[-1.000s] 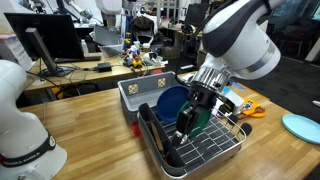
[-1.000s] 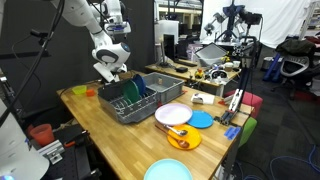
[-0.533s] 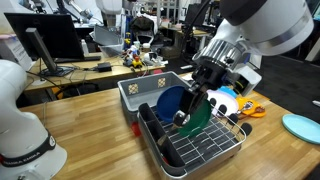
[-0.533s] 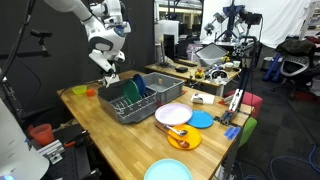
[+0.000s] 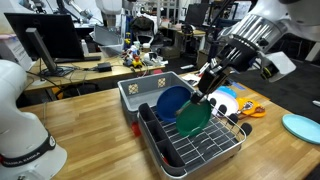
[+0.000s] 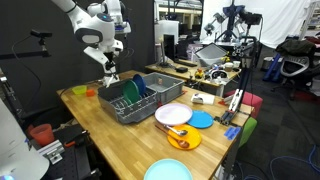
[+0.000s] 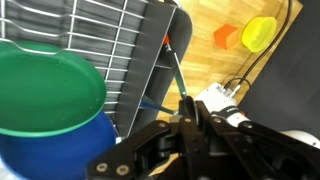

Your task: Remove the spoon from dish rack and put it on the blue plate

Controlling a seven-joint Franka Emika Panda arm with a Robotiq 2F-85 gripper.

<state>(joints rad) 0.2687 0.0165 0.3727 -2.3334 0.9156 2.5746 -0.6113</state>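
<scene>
Even, bright indoor light, dim background, soft low-resolution frames, blurred foreground in the wrist view

The dish rack point(image 5: 212, 150) stands on a table point(image 5: 90, 122), and a tub point(image 5: 133, 92) sits right against one of its sides. Two plates stand on edge in the rack, at the end toward the tub: the middle plate point(image 5: 193, 118) and, between it and the tub, the end plate point(image 5: 170, 100). The gripper point(image 5: 207, 86) hangs above the rack, to one side of these plates. A spoon point(image 7: 174, 68) sits between its fingers, free end pointing down toward the rack.

To one side of the rack, three flat plates point(image 6: 172, 113) lie close together. The far plate point(image 6: 168, 171) lies well apart from the rack, by the table's edge. A cup point(image 6: 80, 91) stands near the rack's opposite side.
</scene>
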